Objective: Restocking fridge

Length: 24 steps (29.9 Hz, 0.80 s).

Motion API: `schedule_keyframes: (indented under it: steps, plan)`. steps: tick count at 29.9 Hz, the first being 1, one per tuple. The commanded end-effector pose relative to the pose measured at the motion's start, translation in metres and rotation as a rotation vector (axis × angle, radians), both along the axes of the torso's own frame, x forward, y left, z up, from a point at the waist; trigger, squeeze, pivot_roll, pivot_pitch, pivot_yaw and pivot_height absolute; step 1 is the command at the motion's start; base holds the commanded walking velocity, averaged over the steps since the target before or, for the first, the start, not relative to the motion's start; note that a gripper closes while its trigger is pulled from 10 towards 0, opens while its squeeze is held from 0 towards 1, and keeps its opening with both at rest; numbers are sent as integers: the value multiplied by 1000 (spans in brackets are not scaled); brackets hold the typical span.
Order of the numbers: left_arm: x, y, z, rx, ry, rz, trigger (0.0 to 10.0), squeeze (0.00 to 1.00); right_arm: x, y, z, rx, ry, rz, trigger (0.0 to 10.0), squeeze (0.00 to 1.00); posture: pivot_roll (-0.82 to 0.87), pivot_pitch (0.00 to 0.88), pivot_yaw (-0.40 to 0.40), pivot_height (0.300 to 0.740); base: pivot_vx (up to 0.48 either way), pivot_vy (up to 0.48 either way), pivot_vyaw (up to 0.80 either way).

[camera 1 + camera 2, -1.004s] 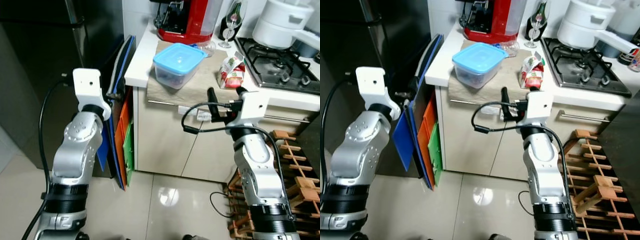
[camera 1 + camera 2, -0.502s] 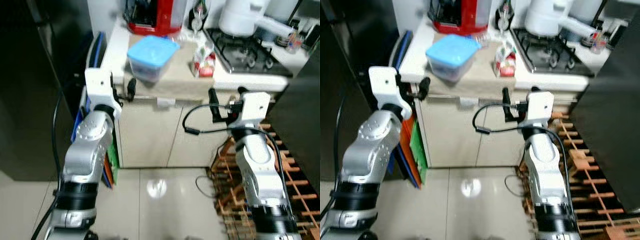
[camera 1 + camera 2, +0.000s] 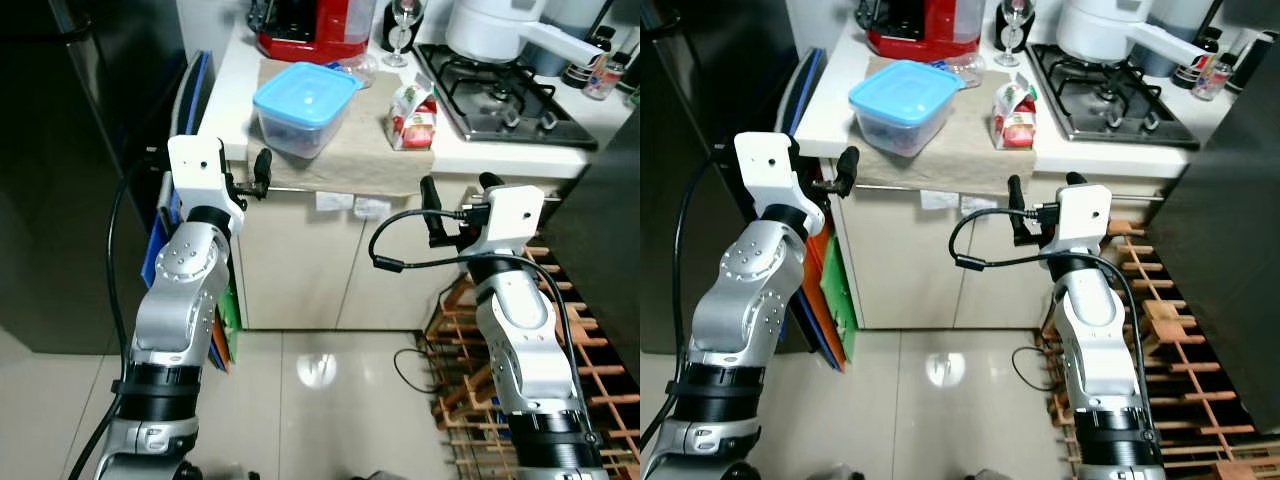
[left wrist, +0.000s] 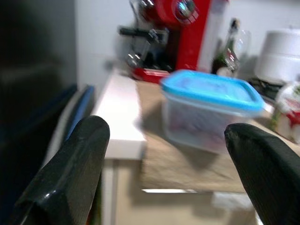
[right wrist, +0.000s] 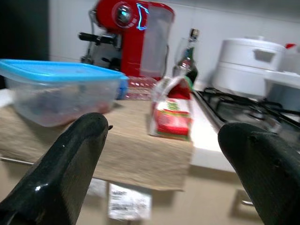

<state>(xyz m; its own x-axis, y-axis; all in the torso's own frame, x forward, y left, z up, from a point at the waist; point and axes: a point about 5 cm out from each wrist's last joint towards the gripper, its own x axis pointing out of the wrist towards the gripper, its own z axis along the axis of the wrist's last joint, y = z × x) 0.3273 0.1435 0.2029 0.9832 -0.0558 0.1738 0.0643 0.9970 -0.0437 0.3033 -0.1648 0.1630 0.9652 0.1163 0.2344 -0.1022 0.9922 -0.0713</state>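
**Both grippers raised before the counter**

While both arms are lifted in front of the counter, the left gripper and the right gripper each have their fingers spread wide apart, holding nothing. On a beige cloth sit a blue-lidded container and, near it, a small carton. A red coffee machine stands behind them, a gas hob alongside.
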Motion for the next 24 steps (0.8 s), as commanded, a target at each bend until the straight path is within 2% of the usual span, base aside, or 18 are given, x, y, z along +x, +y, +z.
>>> schedule_keyframes:
  steps: [1,7,8,9,15,17,24]
  plan:
    - [-2,3,14,-6,-66,27,10000,0,0,2,6,7,-26,12,10000,192,-39,18,-54,740,0,420,0]
    - [-4,6,21,-31,-117,44,10000,0,2,3,8,8,-34,17,10000,196,-33,10,-56,740,0,424,0]
    - [-4,5,23,-13,-125,45,10000,0,2,3,9,7,-37,19,10000,192,-33,10,-56,740,0,424,0]
    - [-5,3,26,43,-137,36,10000,0,2,4,11,5,-44,21,10000,192,-31,7,-57,740,259,405,0]
    - [1,-9,24,144,-104,-39,10000,0,3,5,14,-7,-64,23,10000,188,-30,1,-60,740,392,0,0]
    - [2,-9,22,123,-89,-35,10000,0,4,5,14,-9,-57,18,10000,196,-31,0,-58,740,0,0,0]
    - [3,-8,21,107,-86,-15,10000,0,4,2,11,-4,-44,3,10000,200,-39,0,-54,740,0,0,-745]
